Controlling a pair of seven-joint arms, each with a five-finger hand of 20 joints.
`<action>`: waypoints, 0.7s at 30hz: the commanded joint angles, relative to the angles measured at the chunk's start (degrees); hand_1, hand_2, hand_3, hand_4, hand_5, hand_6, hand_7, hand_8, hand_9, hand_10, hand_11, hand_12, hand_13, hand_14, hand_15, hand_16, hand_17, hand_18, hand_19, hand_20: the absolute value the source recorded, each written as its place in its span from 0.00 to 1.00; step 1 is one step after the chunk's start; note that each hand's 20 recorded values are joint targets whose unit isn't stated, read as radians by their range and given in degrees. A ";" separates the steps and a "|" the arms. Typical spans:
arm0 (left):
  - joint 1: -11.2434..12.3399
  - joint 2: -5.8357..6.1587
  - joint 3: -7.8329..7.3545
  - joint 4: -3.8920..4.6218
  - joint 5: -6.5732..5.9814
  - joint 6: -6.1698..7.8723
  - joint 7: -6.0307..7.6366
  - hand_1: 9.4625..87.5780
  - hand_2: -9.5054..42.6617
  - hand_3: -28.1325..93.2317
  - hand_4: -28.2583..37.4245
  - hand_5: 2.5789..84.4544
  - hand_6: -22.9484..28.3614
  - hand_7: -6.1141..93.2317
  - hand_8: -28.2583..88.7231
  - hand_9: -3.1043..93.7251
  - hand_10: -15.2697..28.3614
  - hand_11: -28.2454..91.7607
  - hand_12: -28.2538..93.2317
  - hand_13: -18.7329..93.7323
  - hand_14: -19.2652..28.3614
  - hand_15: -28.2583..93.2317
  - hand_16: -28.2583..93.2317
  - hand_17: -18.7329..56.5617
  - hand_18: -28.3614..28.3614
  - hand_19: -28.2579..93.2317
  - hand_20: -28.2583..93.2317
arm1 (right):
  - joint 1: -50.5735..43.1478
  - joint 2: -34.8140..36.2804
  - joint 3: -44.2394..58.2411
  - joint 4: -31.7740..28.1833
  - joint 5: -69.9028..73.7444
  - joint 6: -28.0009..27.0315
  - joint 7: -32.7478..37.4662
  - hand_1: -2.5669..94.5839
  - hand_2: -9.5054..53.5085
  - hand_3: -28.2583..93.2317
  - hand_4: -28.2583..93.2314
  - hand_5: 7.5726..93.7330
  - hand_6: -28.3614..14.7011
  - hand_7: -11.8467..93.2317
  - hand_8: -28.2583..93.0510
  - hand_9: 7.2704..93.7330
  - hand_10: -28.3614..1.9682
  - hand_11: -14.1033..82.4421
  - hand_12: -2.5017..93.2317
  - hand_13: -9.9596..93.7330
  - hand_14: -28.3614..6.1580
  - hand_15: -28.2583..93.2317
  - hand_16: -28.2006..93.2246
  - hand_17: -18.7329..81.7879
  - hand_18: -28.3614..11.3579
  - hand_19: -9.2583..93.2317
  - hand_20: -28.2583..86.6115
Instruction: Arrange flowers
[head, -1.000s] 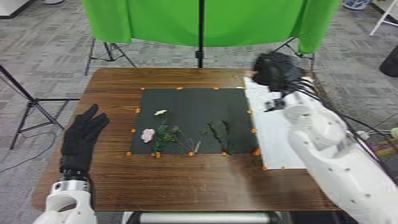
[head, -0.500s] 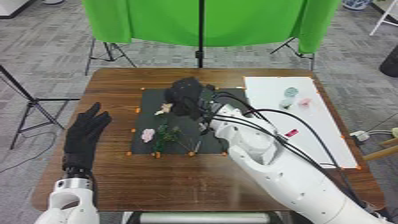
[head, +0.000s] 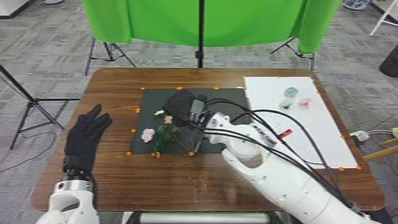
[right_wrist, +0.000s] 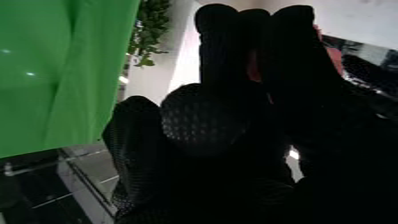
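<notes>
two hands (head: 82, 142), one table (head: 160, 185), one mat (head: 153, 96); one white sheet (head: 268, 92), one green cloth (head: 249, 25)

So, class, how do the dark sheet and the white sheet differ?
The dark sheet is wider than it is deep; the white sheet is longer and narrower. The dark sheet bears green stems and a pink bloom, while the white sheet bears a pale green piece and a pink piece. Both lie flat on the table, with orange marks at their edges.

Green cloth (head: 151, 22), black pole (head: 201, 35)
</notes>
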 joint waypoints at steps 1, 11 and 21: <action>-0.33 0.11 0.40 0.55 0.27 -0.96 -0.65 0.11 0.29 0.76 0.00 0.47 0.54 0.12 0.20 0.47 0.66 0.34 0.31 0.47 0.74 0.31 0.24 0.34 0.69 0.25 0.39 | -1.16 -2.03 0.93 1.51 -4.59 1.28 -2.21 0.62 0.00 0.68 0.07 0.81 0.79 0.35 0.27 0.86 0.67 0.22 0.38 0.94 0.83 0.73 0.51 0.79 0.48 1.00 0.73; -0.81 0.14 0.61 0.93 0.29 -1.39 -1.09 0.11 0.29 0.76 0.00 0.47 0.54 0.12 0.20 0.47 0.66 0.34 0.31 0.47 0.73 0.31 0.24 0.34 0.69 0.25 0.39 | -2.76 -2.89 2.71 3.23 -7.69 -0.10 -2.59 0.61 0.00 0.69 0.07 0.74 0.79 0.36 0.26 0.80 0.67 0.24 0.33 0.93 0.82 0.73 0.50 0.78 0.48 1.00 0.72; -0.66 0.01 0.45 0.87 0.12 -1.26 -0.60 0.11 0.29 0.76 0.00 0.47 0.53 0.12 0.20 0.46 0.66 0.34 0.31 0.47 0.73 0.31 0.24 0.34 0.69 0.25 0.39 | -2.93 -2.33 2.81 3.40 -8.19 -0.49 -1.89 0.60 0.00 0.69 0.07 0.71 0.78 0.36 0.26 0.78 0.65 0.26 0.30 0.93 0.83 0.73 0.50 0.77 0.48 1.00 0.71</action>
